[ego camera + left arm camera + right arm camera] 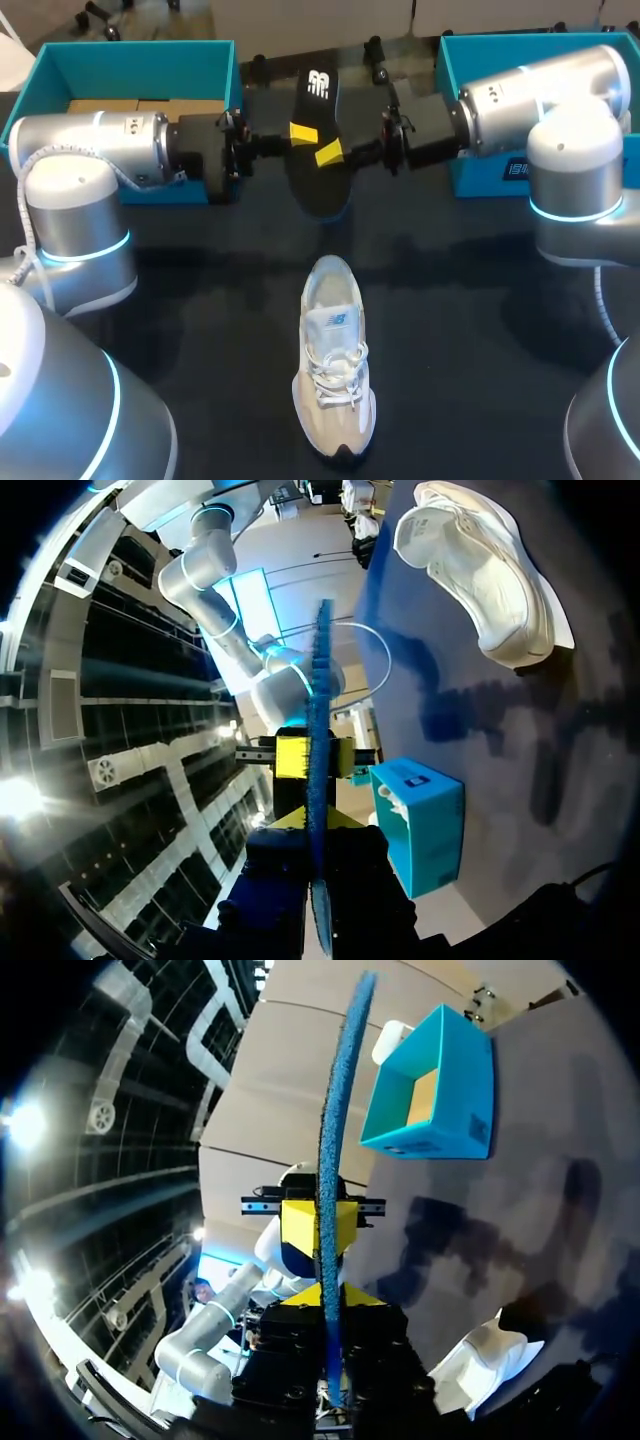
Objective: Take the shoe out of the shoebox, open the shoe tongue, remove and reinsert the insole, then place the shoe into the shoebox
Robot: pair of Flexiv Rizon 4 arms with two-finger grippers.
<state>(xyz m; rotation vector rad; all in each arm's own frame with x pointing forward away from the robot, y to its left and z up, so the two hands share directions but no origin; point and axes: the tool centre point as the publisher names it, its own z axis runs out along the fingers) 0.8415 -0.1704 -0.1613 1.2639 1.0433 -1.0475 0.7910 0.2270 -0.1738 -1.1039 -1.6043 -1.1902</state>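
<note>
While both my grippers pinch it from opposite sides, the flat black foam insole (pixel 320 150) hangs level above the dark table (pixel 480 330), its white-printed end pointing away from me. My left gripper (pixel 303 132) comes in from the insole's left and is clamped on that edge, one yellow-tipped finger on top and the other beneath. My right gripper (pixel 328 153) grips the opposite edge in the same way, just beside the left one. From each wrist the insole shows edge-on, as a thin blue strip running between the fingers. The beige-and-white lace-up sneaker (pixel 335 365) stands upright on the table, nearer to me than the insole and well apart from it, its heel toward the insole. An open teal cardboard box with brown lining (pixel 130 60) sits left of the insole, and a second teal box (pixel 480 60) sits to its right.
</note>
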